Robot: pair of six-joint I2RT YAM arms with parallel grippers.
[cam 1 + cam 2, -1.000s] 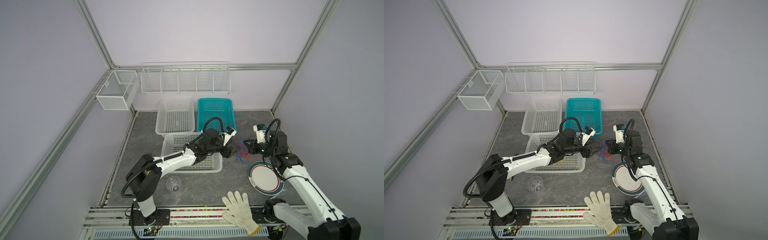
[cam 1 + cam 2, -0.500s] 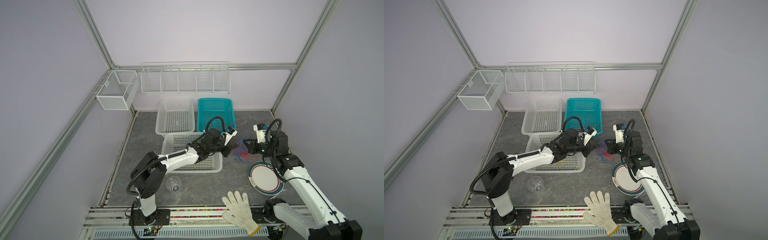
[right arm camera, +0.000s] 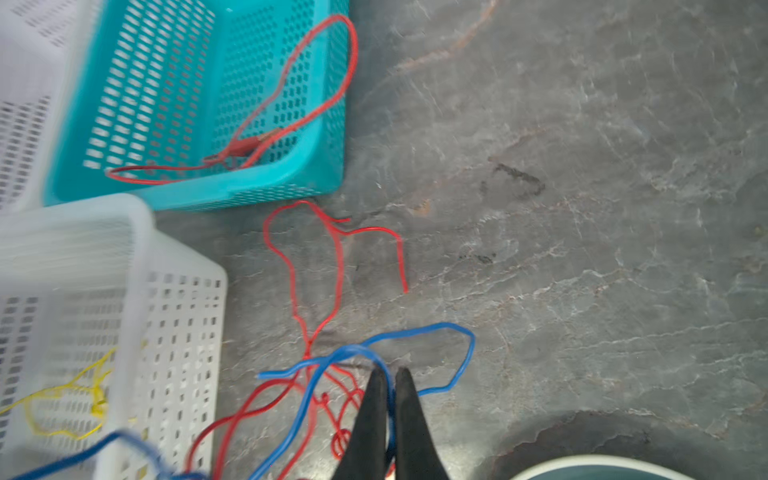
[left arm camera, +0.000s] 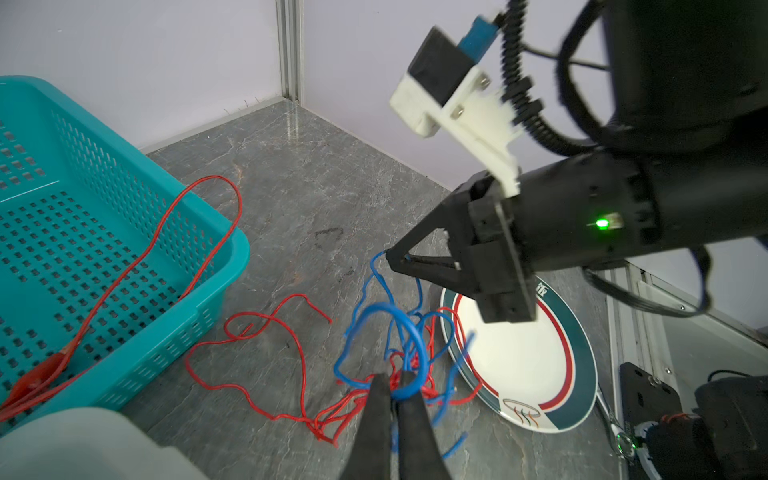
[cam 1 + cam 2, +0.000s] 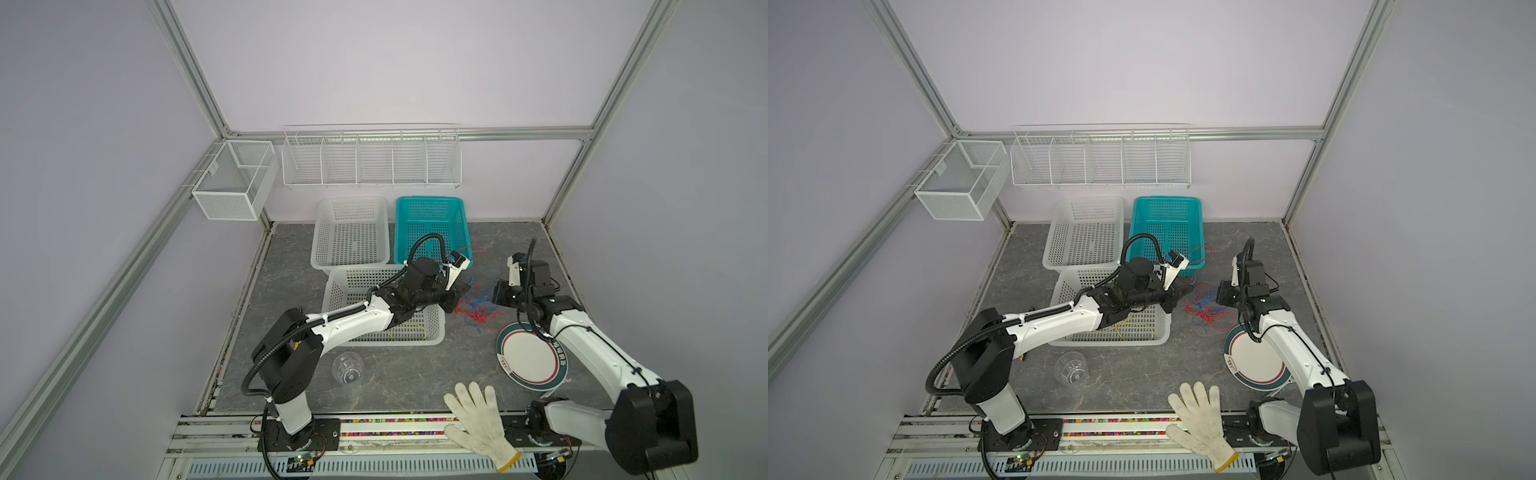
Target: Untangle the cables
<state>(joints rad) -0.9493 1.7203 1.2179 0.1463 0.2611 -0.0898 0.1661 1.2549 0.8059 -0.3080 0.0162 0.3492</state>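
Observation:
A tangle of red and blue cables (image 5: 478, 309) (image 5: 1204, 309) lies on the grey floor between both arms, partly over the plate's rim. My left gripper (image 4: 392, 380) (image 5: 454, 303) is shut on a blue cable loop (image 4: 409, 332) at the tangle's near-left side. My right gripper (image 3: 388, 374) (image 5: 496, 293) is shut on another stretch of blue cable (image 3: 415, 332), its tip showing in the left wrist view (image 4: 388, 255). One red cable (image 4: 166, 216) (image 3: 291, 83) drapes over the teal basket's rim with its clip inside. A yellow cable (image 3: 62, 399) (image 5: 409, 330) lies in the front white basket.
A teal basket (image 5: 430, 199) and a white basket (image 5: 351, 200) stand at the back, a second white basket (image 5: 436, 332) under my left arm. A plate (image 5: 528, 357) lies right of the tangle. A clear cup (image 5: 348, 368) and a white glove (image 5: 478, 415) lie near the front.
My left gripper has stayed almost in place and shut on the blue cable. The right gripper has stayed shut and moved down and to the side, turning.

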